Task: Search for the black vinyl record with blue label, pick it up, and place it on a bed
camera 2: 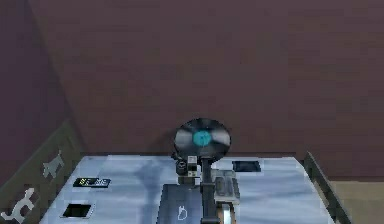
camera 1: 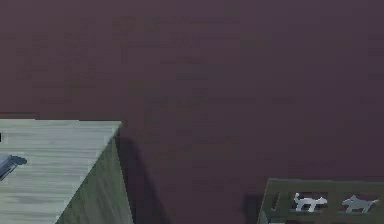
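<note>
The black vinyl record with a blue label (camera 2: 201, 137) stands on edge above the bed (camera 2: 285, 188), seen against the purple wall. It hangs at the far end of my gripper (camera 2: 188, 160), clear of the pale blue-white bedding, so the gripper holds the record. My dark arm (camera 2: 207, 203) rises from the arm side view's bottom edge over the middle of the mattress.
Flat dark items lie on the bedding (camera 2: 90, 182) (camera 2: 75, 210) (camera 2: 245, 166). A dark end board with white animal figures (camera 2: 45, 172) (camera 1: 322, 201) borders the bed, and a side rail (camera 2: 325, 185) lines its right. A wood-grain cabinet top (camera 1: 60, 165) carries a grey object (camera 1: 10, 165).
</note>
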Tool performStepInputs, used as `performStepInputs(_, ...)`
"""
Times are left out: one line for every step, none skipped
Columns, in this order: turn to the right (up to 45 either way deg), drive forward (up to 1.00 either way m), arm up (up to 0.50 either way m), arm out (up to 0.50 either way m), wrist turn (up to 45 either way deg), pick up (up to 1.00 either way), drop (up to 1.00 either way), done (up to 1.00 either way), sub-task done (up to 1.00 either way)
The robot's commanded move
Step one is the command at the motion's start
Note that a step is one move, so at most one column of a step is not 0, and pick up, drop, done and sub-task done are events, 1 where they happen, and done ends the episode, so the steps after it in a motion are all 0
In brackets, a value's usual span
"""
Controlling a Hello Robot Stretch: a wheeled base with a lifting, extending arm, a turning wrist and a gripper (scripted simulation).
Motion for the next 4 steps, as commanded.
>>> performStepInputs(0.0, 0.00, -0.32, 0.00, 0.0, 0.00, 0.00, 0.00, 0.00)
performStepInputs(0.0, 0.00, 0.00, 0.00, 0.0, 0.00, 1.00, 0.00, 0.00)
performStepInputs(0.0, 0.00, 0.10, 0.00, 0.0, 0.00, 0.00, 0.00, 0.00)
performStepInputs(0.0, 0.00, 0.00, -0.08, 0.0, 0.00, 0.00, 0.00, 0.00)
